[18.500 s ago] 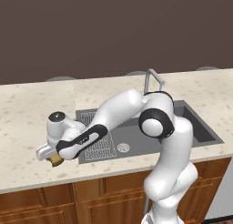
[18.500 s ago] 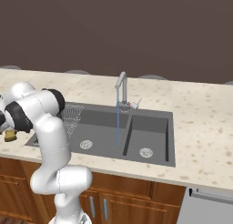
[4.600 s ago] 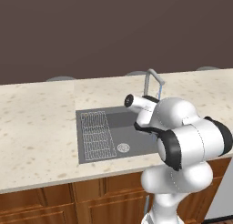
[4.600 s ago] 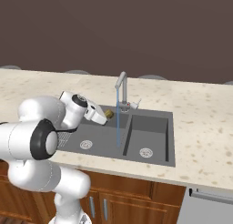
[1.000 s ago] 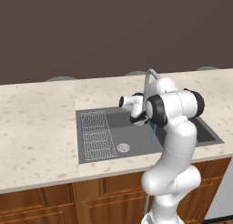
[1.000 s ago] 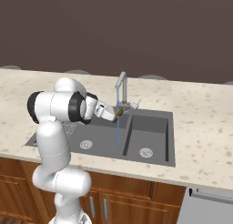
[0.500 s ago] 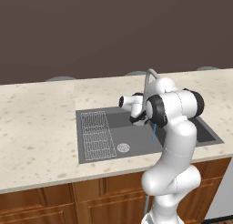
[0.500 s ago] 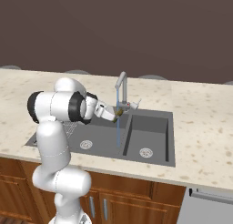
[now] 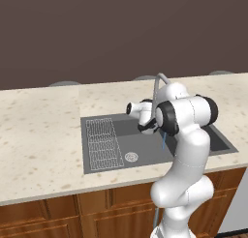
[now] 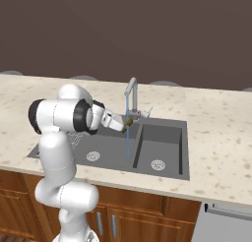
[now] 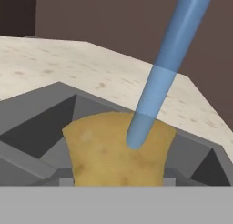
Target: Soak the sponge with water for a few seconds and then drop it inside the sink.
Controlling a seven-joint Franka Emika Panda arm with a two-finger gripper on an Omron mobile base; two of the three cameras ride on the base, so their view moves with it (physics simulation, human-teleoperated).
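My gripper (image 10: 126,123) is shut on the mustard-yellow sponge (image 10: 129,121) and holds it over the sink (image 10: 168,136), just below the grey gooseneck faucet (image 10: 132,92). The thin blue water (image 10: 128,140) runs from the spout past the sponge into the left basin. In the hand view the water (image 11: 157,82) lands on the top face of the sponge (image 11: 98,157), with the grey sink walls (image 11: 36,123) behind it. In the left base view my own forearm hides the sponge, and a short piece of the water (image 9: 163,141) shows under it.
The sink (image 9: 140,139) has a ribbed drainboard (image 9: 104,142) on its left and round silver drains (image 10: 157,164) in both basins. Speckled beige countertop (image 9: 38,130) surrounds it. A dark wall runs behind the counter, wooden cabinets below.
Since the oldest frames the arm has carried the sponge from the counter left of the sink to under the faucet. Over the last second nothing has visibly moved.
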